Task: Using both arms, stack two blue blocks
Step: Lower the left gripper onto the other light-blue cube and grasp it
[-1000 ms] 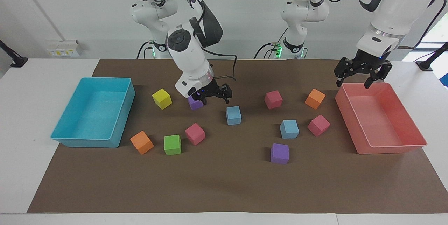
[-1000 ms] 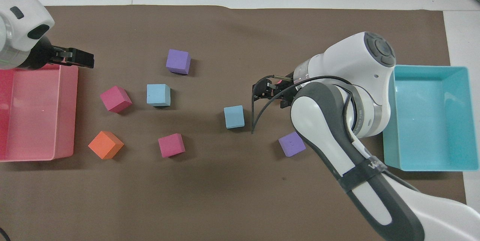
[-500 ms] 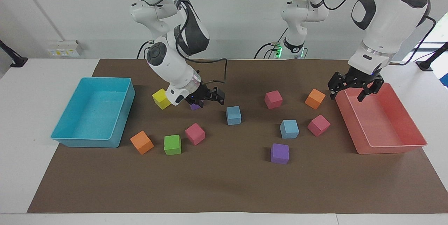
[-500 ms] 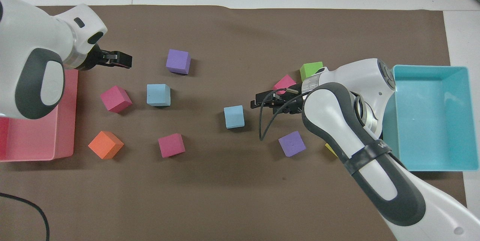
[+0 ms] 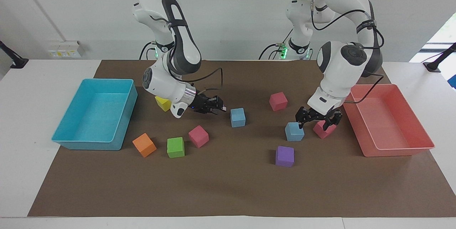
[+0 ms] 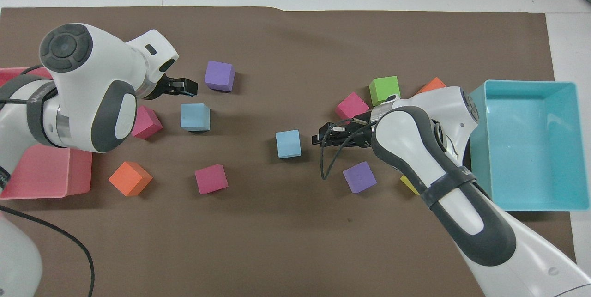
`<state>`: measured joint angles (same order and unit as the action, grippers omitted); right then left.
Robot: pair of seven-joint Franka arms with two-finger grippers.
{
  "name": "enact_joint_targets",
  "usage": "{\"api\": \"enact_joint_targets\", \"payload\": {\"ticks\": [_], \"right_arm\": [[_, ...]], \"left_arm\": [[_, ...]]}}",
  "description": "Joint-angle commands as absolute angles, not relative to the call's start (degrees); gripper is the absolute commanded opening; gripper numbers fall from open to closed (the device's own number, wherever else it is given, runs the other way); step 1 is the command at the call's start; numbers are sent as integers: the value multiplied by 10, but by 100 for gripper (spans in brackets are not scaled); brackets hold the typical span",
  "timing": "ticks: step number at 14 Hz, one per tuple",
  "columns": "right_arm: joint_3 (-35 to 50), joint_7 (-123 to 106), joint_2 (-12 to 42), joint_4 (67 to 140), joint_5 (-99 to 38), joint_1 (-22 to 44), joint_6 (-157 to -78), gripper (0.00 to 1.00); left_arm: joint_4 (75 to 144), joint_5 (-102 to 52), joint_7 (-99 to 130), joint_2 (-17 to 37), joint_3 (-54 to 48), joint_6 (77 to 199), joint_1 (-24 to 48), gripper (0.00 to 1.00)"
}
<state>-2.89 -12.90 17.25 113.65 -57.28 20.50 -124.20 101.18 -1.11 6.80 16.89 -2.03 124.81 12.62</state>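
Since the earlier frames, we see both arms have come down toward the middle of the tabletop (image 5: 228, 193): the left gripper (image 5: 318, 119) has left the pink tray (image 5: 409, 149) and now hangs well above a blue block (image 5: 294, 131) and a pink cube (image 5: 324, 130); the right gripper (image 5: 213, 108) has swung toward the second blue block (image 5: 237, 117).

Largest items first: the cyan tray (image 5: 71, 140) stands at the right arm's end, the pink tray at the left arm's end.

The left gripper's fingers are spread apart and hold nothing; the blue block sits well below them, on the side toward the right arm, and the pink cube well below them toward the pink tray. Neither is touched.

The right gripper points sideways at the second blue block, close to it but apart. We cannot tell how far it is open.

Around this block lie a purple cube (image 6: 359, 177) and a yellow cube (image 5: 162, 103), both nearer to the robots. A second purple cube (image 5: 284, 156) lies farther from the robots than the first blue block.
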Motion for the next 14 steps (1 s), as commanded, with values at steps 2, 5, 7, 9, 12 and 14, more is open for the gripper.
{"api": "enact_joint_targets", "payload": {"ticks": [2,5,7,9,12,14], "right_arm": [[-24,-172,170,1154,-606,194,-1252,0],[-23,-248,185,1167,-661,178,-1249,0],[-23,-285,192,1172,-692,178,-1246,0],[-23,-291,194,1175,-704,178,-1247,0],[-23,-310,200,1186,-742,185,-1249,0],[-23,-323,202,1189,-765,188,-1253,0]], "left_arm": [[1047,-15,76,177,-12,1302,137,100],[1063,-15,77,185,-12,1327,141,100],[1079,-15,76,179,-12,1334,145,100],[1083,-15,78,181,-12,1339,151,100],[1096,-15,83,185,-12,1343,156,100],[1101,-15,96,195,-12,1369,167,100]]}}
